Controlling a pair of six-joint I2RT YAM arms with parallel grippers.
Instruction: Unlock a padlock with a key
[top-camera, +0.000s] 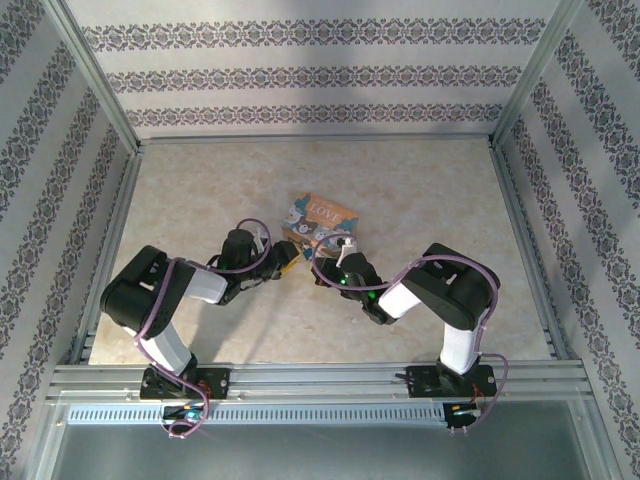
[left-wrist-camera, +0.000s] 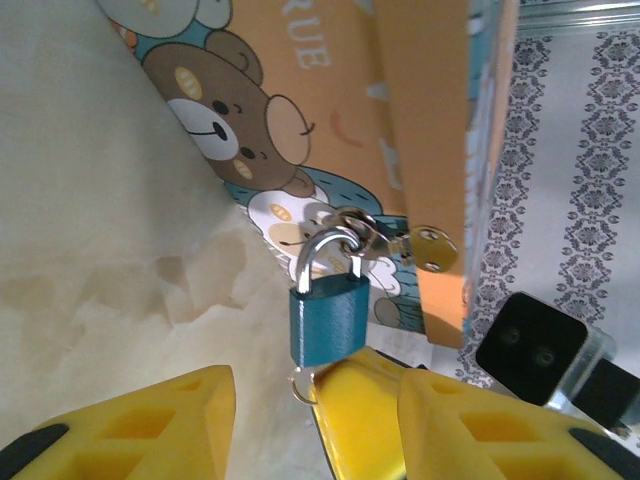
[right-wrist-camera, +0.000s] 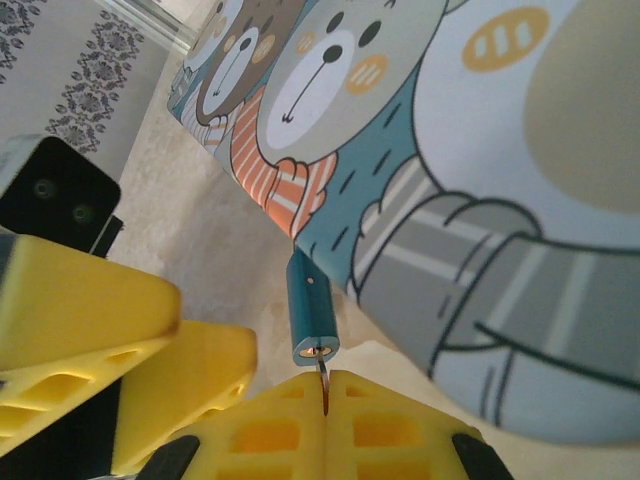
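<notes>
Padlock hanging by shackle from hasp on edge of orange bear-picture box, teal body pointing toward grippers. Right gripper pinching key with jaws closed tight, key tip meeting keyhole in padlock's bottom. Left gripper standing partly open close by, gripping nothing, its fingers flanking right gripper's tips. Box lying on beige surface between arms.

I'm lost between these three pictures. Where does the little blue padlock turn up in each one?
Top view: too small to pick out surely; look at the near edge of the bear box.
Left wrist view: the padlock sits lower centre, hooked through the box's latch.
Right wrist view: the padlock sits lower centre, just above the right gripper, shut on the key.
Shared landmark: the bear box, in all three.
</notes>
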